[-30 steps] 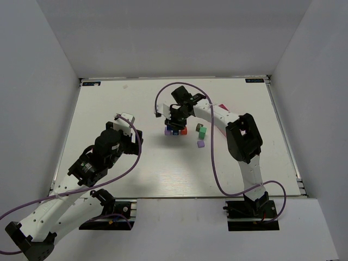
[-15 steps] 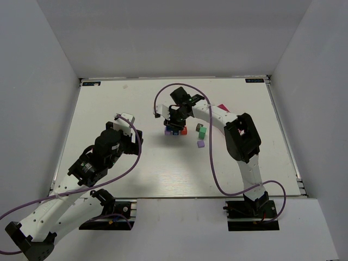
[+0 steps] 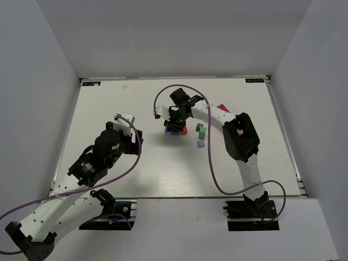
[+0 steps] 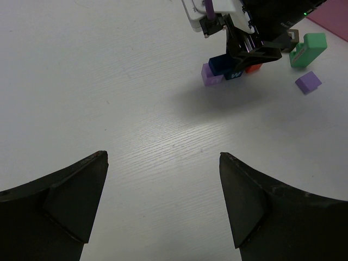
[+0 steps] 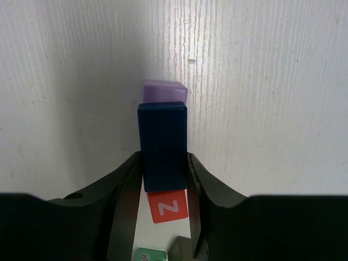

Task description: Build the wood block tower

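The right end effector (image 5: 163,157) is clamped on the long sides of a dark blue wooden brick (image 5: 162,142), hanging over the base pieces around the middle of the white desk (image 3: 163,168). A lilac wooden cube (image 5: 165,91) pokes out at the brick's left end and a red-orange wooden cube with a white letter (image 5: 167,206) at its right end. Can't tell if the brick is touching them yet.

My take: centre it so it bridges both cubes evenly, come straight down and seat it flat. Then open just a little and lift straight up so the fingers don't drag it sideways.

A green wooden brick (image 4: 309,49) and a small lilac wooden cube (image 4: 308,81) wait just to the right. The left end effector (image 4: 162,157) is wide open with nothing in it, well off to the left.
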Available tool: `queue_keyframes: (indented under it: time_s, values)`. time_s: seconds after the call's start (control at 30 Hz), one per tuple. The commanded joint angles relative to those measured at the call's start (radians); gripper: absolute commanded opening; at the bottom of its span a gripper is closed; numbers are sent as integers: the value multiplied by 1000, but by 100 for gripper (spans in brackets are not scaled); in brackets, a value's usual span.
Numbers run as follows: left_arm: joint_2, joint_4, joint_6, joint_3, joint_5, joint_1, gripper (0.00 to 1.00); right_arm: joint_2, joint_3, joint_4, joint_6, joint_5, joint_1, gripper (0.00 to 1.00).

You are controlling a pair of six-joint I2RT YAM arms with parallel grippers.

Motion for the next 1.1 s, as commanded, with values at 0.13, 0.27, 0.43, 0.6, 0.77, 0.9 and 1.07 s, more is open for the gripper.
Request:
queue_keyframes:
  time_s: [0.13, 0.27, 0.43, 0.6, 0.77, 0.9, 1.07]
  values:
    - [-12, 12, 6, 0, -6, 6, 93, 1, 34, 18, 1, -8, 0, 39]
    - [-12, 12, 6, 0, -6, 6, 93, -6, 34, 19, 2, -8, 6, 40]
    - [-12, 12, 6, 0, -6, 6, 93, -6, 32, 18, -7, -8, 7, 46]
    - [-12, 12, 6, 0, -6, 6, 93, -10, 24, 21, -13, -5, 7, 63]
    - [-12, 12, 6, 0, -6, 6, 93, -24, 6, 38, -12, -2, 7, 90]
    - [-12, 12, 6, 0, -6, 6, 93, -42, -14, 49, -7, -8, 6, 90]
    - [-12, 12, 6, 0, -6, 6, 93, -96, -46, 64, -6, -8, 4, 90]
